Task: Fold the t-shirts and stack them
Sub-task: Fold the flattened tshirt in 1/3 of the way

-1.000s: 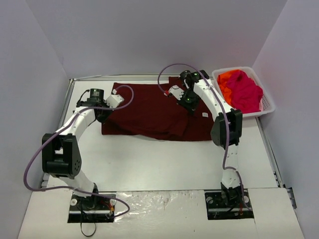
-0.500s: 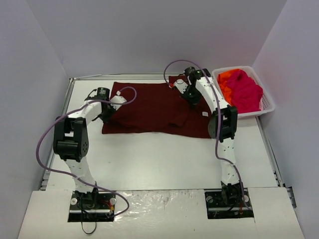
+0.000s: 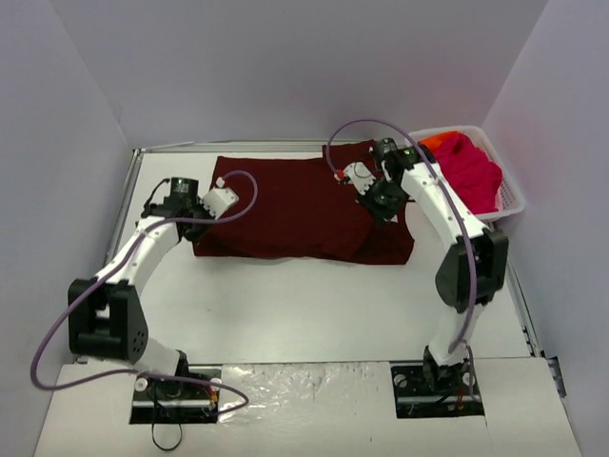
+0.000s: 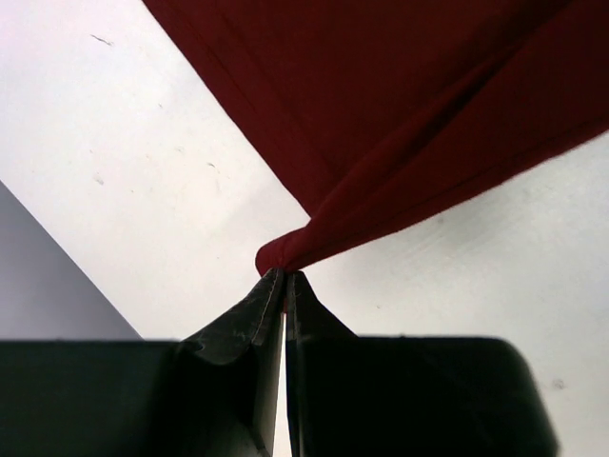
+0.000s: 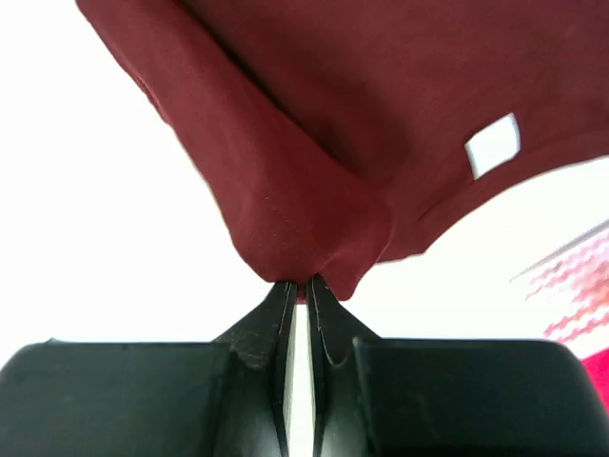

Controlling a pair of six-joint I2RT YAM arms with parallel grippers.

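left gripper (image 4: 285, 274) clamped on maroon t-shirt (image 3: 295, 205) corner | right gripper (image 5: 300, 284) pinching a bunched fold of it (white label (image 5: 493, 145) showing nearby) | shirt spread across table (image 3: 304, 305)

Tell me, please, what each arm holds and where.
Both hold the maroon t-shirt: left fingers pinch a fold at its left edge, right fingers one near the white label.

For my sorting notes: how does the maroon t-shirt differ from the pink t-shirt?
The maroon t-shirt lies spread on the table; the pink t-shirt sits bunched in the basket. The left gripper and right gripper pinch the maroon t-shirt; nothing holds the pink t-shirt. Both are cloth.
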